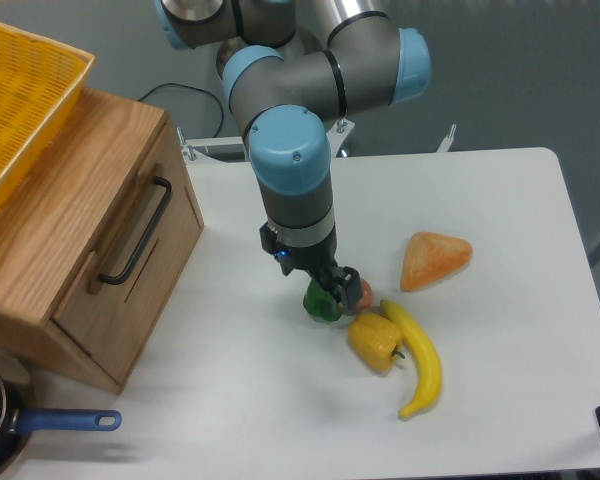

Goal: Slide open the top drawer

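The top drawer [138, 232] is the light-oak front panel of the cabinet at the left, and its front sits flush with the cabinet body. A long black bar handle [133, 232] runs across the panel. My gripper [334, 286] points down at the middle of the table, well to the right of the drawer and apart from the handle. Its dark fingertips are right above a green vegetable [320, 303] and beside a small red-orange item [364, 294]. The fingers stand apart, so the gripper is open.
A yellow mesh basket [20, 95] rests on top of the oak cabinet [75, 170]. A yellow pepper [374, 341], a banana [420, 362] and an orange wedge [434, 259] lie right of the gripper. A dark pan with a blue handle [65, 421] sits at the front left.
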{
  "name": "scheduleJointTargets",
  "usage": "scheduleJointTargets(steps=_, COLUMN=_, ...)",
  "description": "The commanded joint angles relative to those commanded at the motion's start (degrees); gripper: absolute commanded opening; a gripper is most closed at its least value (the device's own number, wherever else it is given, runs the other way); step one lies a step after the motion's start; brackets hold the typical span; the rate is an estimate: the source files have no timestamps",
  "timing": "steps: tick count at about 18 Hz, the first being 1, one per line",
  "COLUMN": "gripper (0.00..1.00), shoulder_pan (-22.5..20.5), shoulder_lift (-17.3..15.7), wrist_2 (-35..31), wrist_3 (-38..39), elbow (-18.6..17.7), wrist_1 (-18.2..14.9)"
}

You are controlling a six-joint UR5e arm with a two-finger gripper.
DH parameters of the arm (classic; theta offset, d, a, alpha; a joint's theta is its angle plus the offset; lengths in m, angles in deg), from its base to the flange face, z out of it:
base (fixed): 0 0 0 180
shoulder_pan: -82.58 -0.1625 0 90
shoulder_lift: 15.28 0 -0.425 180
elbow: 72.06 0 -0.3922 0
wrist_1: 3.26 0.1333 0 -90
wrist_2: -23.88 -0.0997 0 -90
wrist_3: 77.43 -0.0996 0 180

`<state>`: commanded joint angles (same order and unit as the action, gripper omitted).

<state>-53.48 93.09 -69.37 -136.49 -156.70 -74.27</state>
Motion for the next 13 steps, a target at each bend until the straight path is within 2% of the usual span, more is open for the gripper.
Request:
scheduleJointTargets(steps=4, gripper=1.0, shoulder_pan=-0.44, shoulder_lift=0.0, wrist_2=0.78, wrist_3=-0.26, elbow=0.09, wrist_1=0.0)
scheduleJointTargets(steps=8, gripper=1.0, shoulder_pan=-2.72, shoulder_lift=0.0, wrist_2=7.55, wrist_3=0.0, elbow=-0.09, wrist_1=0.0)
scheduleJointTargets(steps=13, gripper=1.0, shoulder_pan=-2.81, shoulder_lift=0.0, wrist_2=7.38, wrist_3=-0.18, elbow=-0.09, wrist_1=0.0)
